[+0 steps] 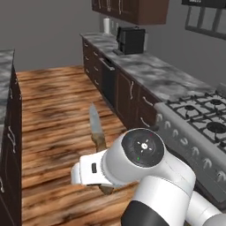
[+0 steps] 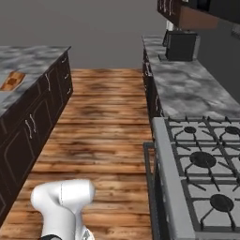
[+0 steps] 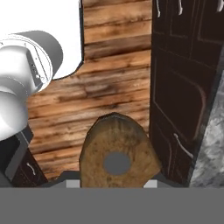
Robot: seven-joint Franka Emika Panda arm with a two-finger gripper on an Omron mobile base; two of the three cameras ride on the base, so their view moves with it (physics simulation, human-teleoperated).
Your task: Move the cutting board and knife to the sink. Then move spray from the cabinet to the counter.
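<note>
Low in the middle of the left base view, the knife (image 1: 96,130) stands upright over the wooden floor (image 1: 53,114), grey blade up, its brown handle running down behind the white arm. Toward the right of that frame a grey marbled bench (image 1: 154,70) carries a black appliance (image 1: 130,39), with a gas stove (image 1: 203,119) nearer.

At the left edge of the right base view, the cutting board (image 2: 12,80) lies flat on another marbled bench (image 2: 33,58).

Bottom centre of the hand view, the knife's wooden butt fills the space where the hand (image 3: 114,177) closes; the hand pinches the knife, with dark drawers (image 3: 183,87) to the right.
</note>
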